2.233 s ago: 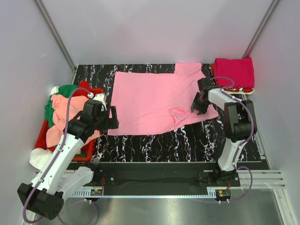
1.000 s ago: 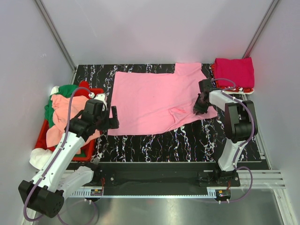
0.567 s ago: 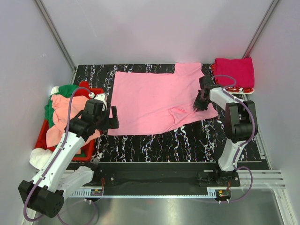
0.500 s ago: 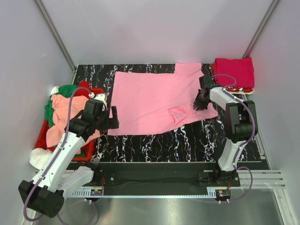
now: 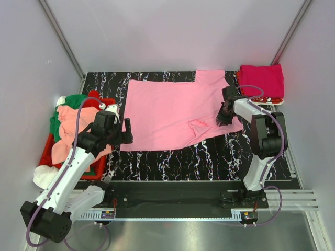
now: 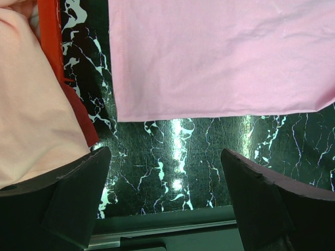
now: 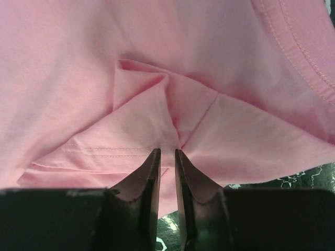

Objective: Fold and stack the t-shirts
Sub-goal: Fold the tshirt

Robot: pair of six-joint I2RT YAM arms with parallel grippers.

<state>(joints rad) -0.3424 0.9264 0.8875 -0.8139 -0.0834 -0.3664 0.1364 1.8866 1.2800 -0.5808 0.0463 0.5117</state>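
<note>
Left end effector point(image 5: 127, 132): jaws wide, nothing between them. It hangs above bare surface point(image 5: 209, 157) just off the near-left corner of the pink t-shirt point(image 5: 172, 112), without touching it. In the left wrist view the two fingers point(image 6: 68, 198) frame the shirt's near hem, which runs straight across.

To its left stands the red crate point(image 5: 90, 172) at the left edge of the surface. Crate is piled with loose shirts: salmon t-shirt point(image 5: 70, 128) on top, spilling over the rim, green t-shirt point(image 5: 73, 100) behind it, white t-shirt point(image 5: 44, 175) hanging over the near-left corner.

Pink t-shirt lies spread flat over the middle of the surface. One sleeve reaches towards the far right. Cloth is smooth except for a puckered fold near its near-right edge.

Right end effector point(image 5: 222, 119): jaws narrow, just over the cloth by that fold. The right wrist view shows creases running into the slim gap between the fingertips point(image 7: 155, 157).

Magenta t-shirt point(image 5: 261, 79): folded, at the far-right corner, lying on top of other folded cloth. It is apart from the pink t-shirt, just beyond the right arm.

Surface: black with white marbling, glossy. Pale plain walls point(image 5: 172, 31) on three sides.
</note>
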